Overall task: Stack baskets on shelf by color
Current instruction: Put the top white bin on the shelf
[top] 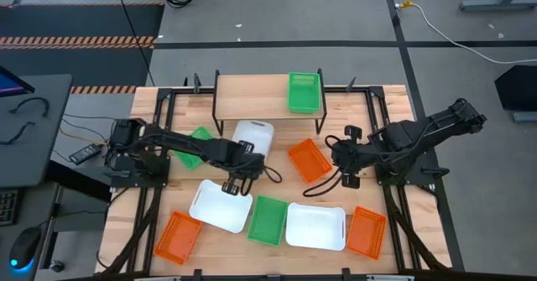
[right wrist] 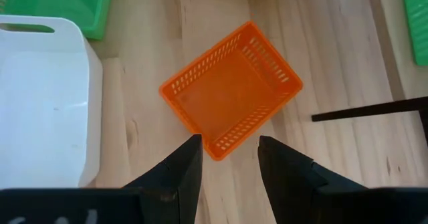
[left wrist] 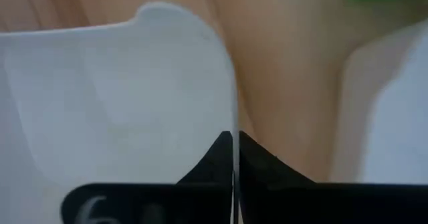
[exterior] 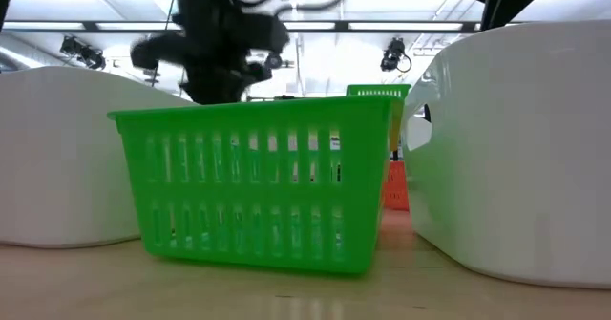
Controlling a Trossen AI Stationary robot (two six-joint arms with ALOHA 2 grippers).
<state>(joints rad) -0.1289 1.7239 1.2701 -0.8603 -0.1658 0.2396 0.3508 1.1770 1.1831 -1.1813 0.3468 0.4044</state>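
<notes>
The left pincer (top: 232, 187) is closed on the near rim of a white basket (top: 220, 206) just in front of the shelf. In the left wrist view the thin white wall (left wrist: 233, 83) is seen edge-on between the dark fingers, so the pincer is clenched on that rim, prob. so the basket can be lifted by one wall.

The right pincer (right wrist: 227, 154) hangs released, fingers spread, well above and short of the orange basket (right wrist: 231, 97) near bench centre. It is judged to be lined up for a grab on that basket's near rim.

The shelf (top: 252, 86) stands at the bench's back. One green basket (top: 304, 91) is already on its right end; no other basket is seen on it, so most of the sorting is judged not yet done.

Elsewhere:
- A second white basket (top: 252, 137) is at the bench's front-left, and a green one (top: 198, 138) is partly hidden under the left arm.
- The front row, left to right after the second white one: green (top: 268, 220), white (top: 315, 226), orange (top: 367, 231).
- Another orange (top: 177, 236) sits at the front-left corner.

Stacks are presumably meant to be kept one colour each, w/ white placed apart from the green.
</notes>
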